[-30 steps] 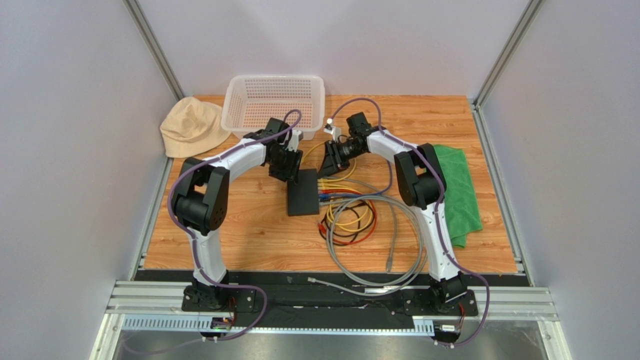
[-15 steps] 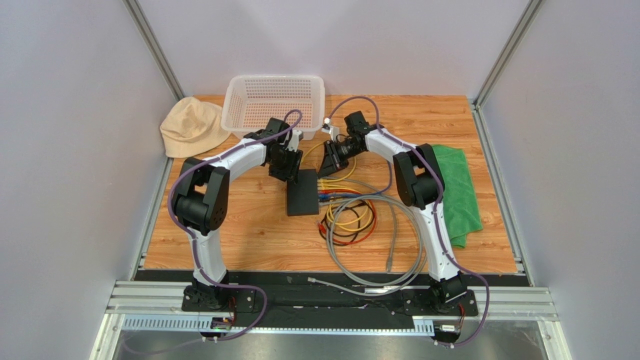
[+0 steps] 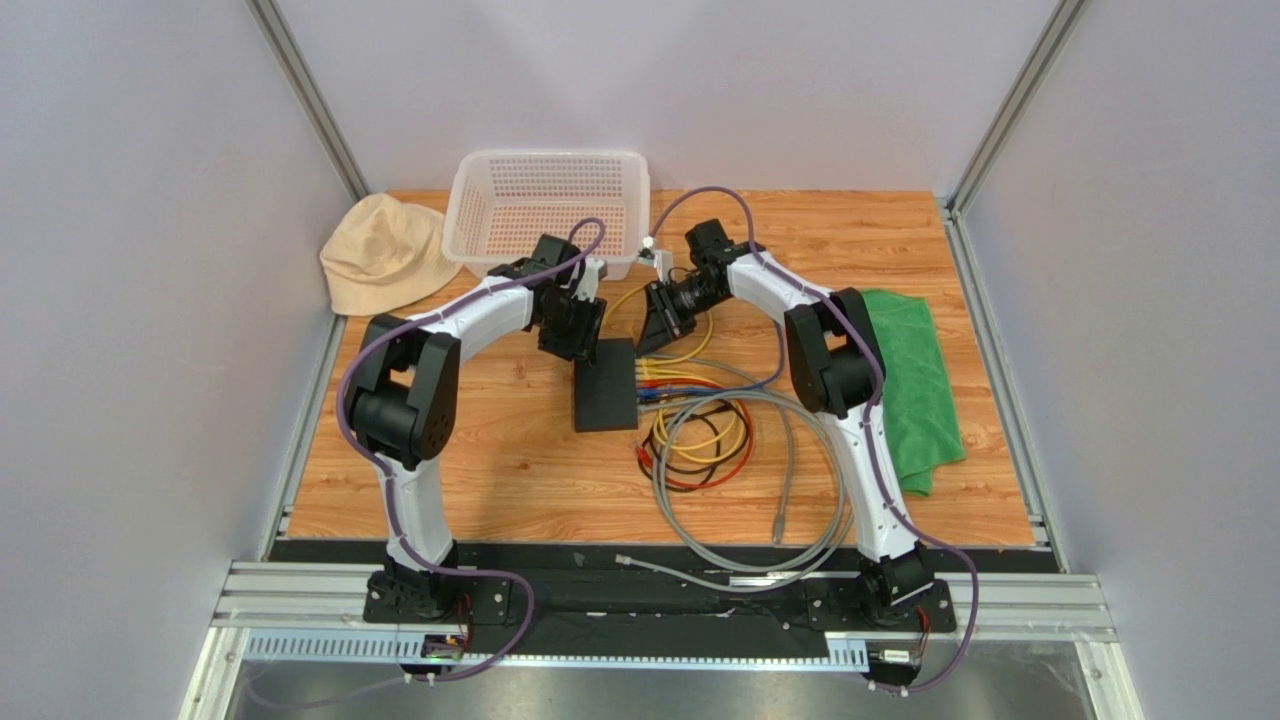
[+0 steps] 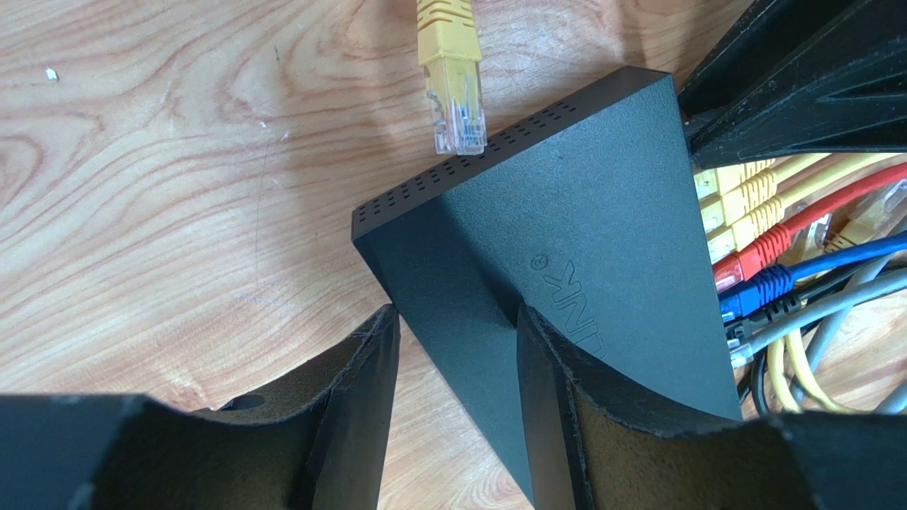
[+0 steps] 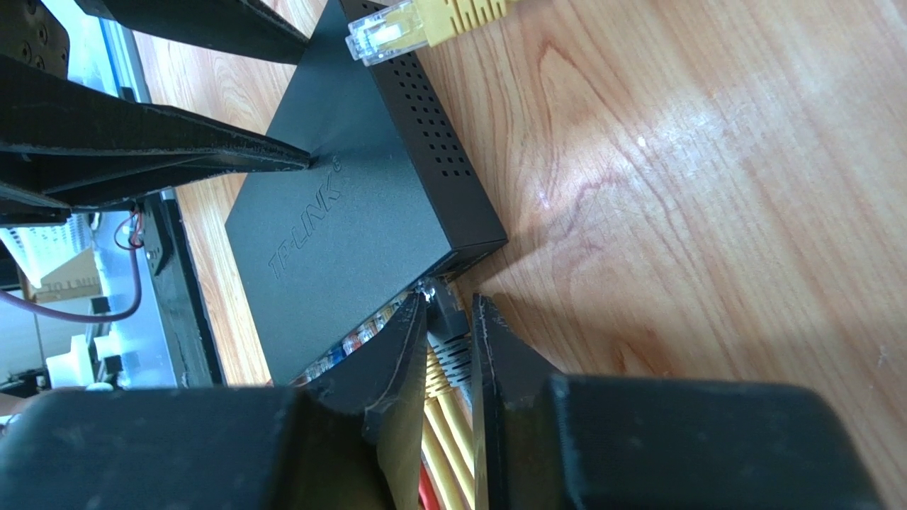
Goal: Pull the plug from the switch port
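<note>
Switch (image 3: 606, 387) lies flat on the wooden table (image 3: 451, 450) between the two arms, socket row turned to the right arm's side.

Left gripper (image 4: 458, 316): jaws part open over the switch's left edge, one finger over its top, the other just outside that edge. They straddle the edge near a corner, without a grip on the box.

Right gripper (image 5: 448, 303): jaws drawn in narrow around the plug (image 5: 448, 332) in the endmost socket, farthest from the bases. In the right wrist view the fingers sit against both sides of the plug, so we read it as pinched. We cannot tell whether the latch tab is pressed.

Risks as we judge them:
- If the latch is not depressed, the plug stays locked. A pull then drags the whole switch rather than freeing the plug.
- The left jaws do not grip the box. A sideways pull from the right arm could pivot the box in the jaws or slip it out.
- If the pinch sits on the ribbed boot, the fingers may slide off along the cable and strain it.
- The neighbouring yellow plugs (image 4: 735, 197) sit just beside the target. A finger could catch one and tug it too.
- A loose yellow connector (image 4: 452, 101) lies touching the switch's vented edge. If the box shifts, it gets pushed along.
</note>
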